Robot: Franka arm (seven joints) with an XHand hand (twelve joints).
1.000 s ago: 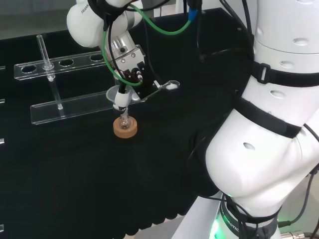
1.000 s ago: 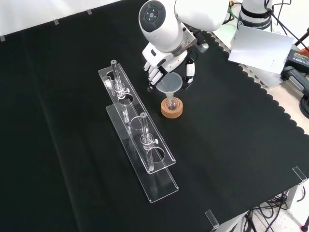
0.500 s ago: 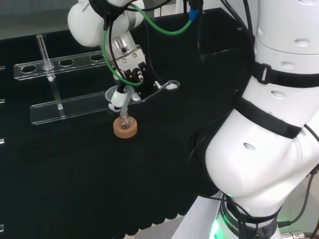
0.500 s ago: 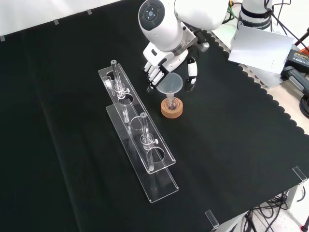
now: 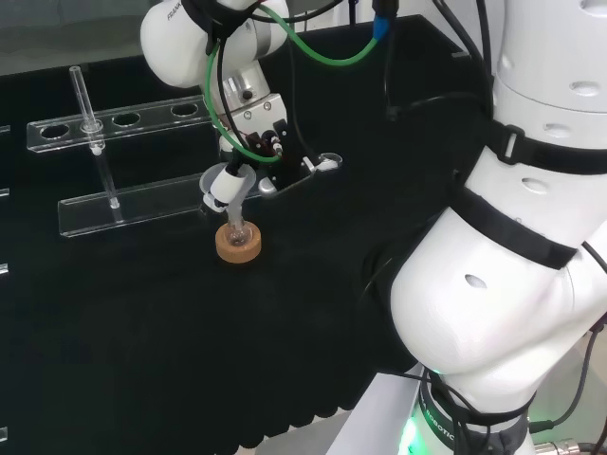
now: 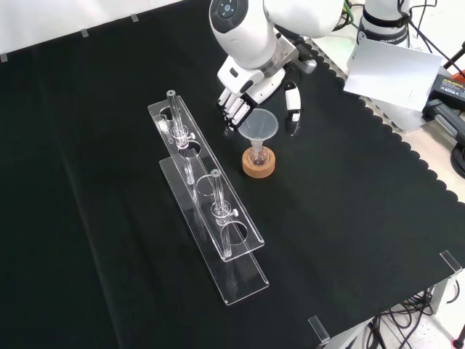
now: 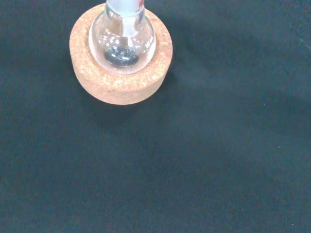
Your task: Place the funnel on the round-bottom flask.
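A clear funnel [image 6: 259, 125] stands upright with its stem in the neck of the small round-bottom flask [image 6: 256, 155]. The flask sits in a cork ring [image 6: 259, 167] on the black cloth. In the front view the hand [image 6: 251, 86] hovers just above and behind the funnel, open. Its fingers [image 6: 232, 113] are to the funnel's left and its thumb [image 6: 293, 109] to the right, with a gap on each side. In the head view the hand [image 5: 254, 142] is over the flask [image 5: 236, 230] and cork ring [image 5: 238, 248]. The wrist view looks down on the flask [image 7: 122, 43] in its cork ring [image 7: 121, 85].
A long clear test-tube rack [image 6: 207, 207] lies left of the flask in the front view, with two upright tubes [image 6: 218, 190] in it. In the head view the rack [image 5: 123, 204] stands behind the flask. The scalloped cloth edge [image 6: 407, 145] runs at the front view's right.
The hand has drawn back from the funnel, and its thumb has spread farther away. The funnel stays standing in the flask.
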